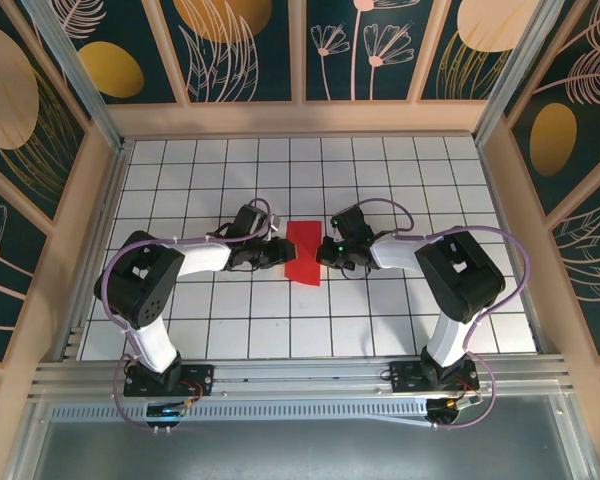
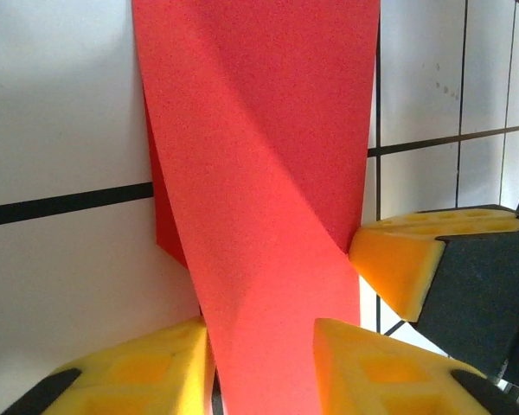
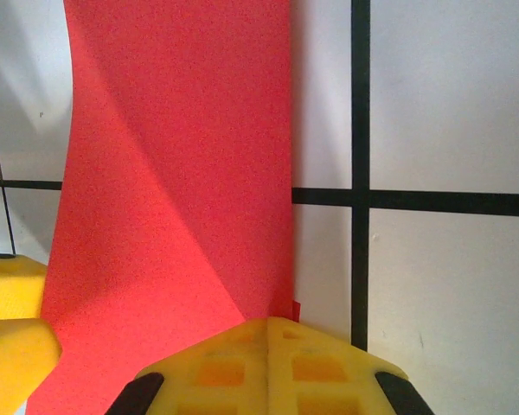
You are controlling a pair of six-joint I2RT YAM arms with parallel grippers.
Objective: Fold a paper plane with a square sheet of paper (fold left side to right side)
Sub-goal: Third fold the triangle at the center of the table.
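**Red strip lies lengthwise between the grippers, its ends and edges partly out of sight**

A folded strip of thin, bright red paper (image 1: 303,252) lies at the middle of the white tabletop with black grid lines (image 1: 400,180). It sits between the black left gripper with yellow fingers (image 1: 278,252) and the matching right gripper (image 1: 325,252).

From above, the two gripper heads cover parts of the red paper's long edges, so where each finger meets it cannot be made out there. Both wrist views cut the strip off at the top and bottom of the frame, so neither end shows up close. The left wrist view shows a diagonal line across the strip and a darker layer poking out along one side. How many layers are stacked cannot be told.

The long axis runs from the near side of the table to the far side, leaning a little. Both ends look blunt from above, the near one slightly wider, and no tip marks a heading.

The left gripper's fingers (image 2: 138,376) stand apart, and the strip passes through the gap between them. The right gripper's fingertips (image 3: 242,346) are pressed together and set on the strip's right edge. Whether any paper is caught between them is hidden. In the left wrist view, one of its yellow fingers (image 2: 398,268) touches that same edge.
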